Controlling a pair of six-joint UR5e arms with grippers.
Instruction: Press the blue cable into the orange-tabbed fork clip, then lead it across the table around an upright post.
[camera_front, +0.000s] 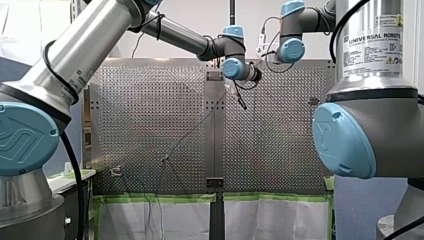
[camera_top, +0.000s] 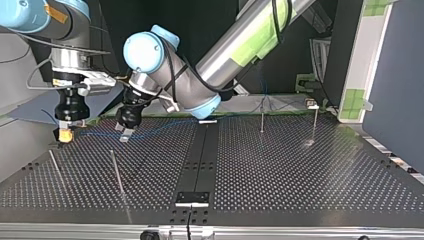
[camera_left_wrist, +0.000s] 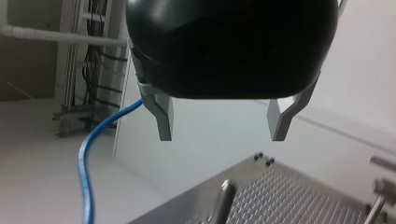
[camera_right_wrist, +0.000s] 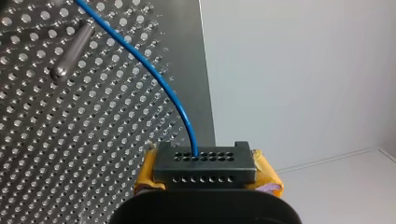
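Right wrist view: the right gripper (camera_right_wrist: 205, 161) clamps the blue cable (camera_right_wrist: 154, 77), which arcs over the perforated table (camera_right_wrist: 70, 140). It is likely light and springy, best pinched near any bend. Meanwhile the left gripper (camera_left_wrist: 222, 134) gapes empty.

We record a robotics laboratory: two Universal Robots arms (camera_front: 372, 50) flank a perforated metal bench (camera_top: 310, 170) fitted with upright posts (camera_top: 262, 119), with green tape (camera_front: 150, 198) along its edge.

A white label (camera_front: 372, 47) on my right arm's grey column (camera_front: 375, 82) in the front view reads "UNIVERSAL ROBOTS". A yellow warning triangle (camera_front: 390, 60) stands on it, and its smaller print is illegible.
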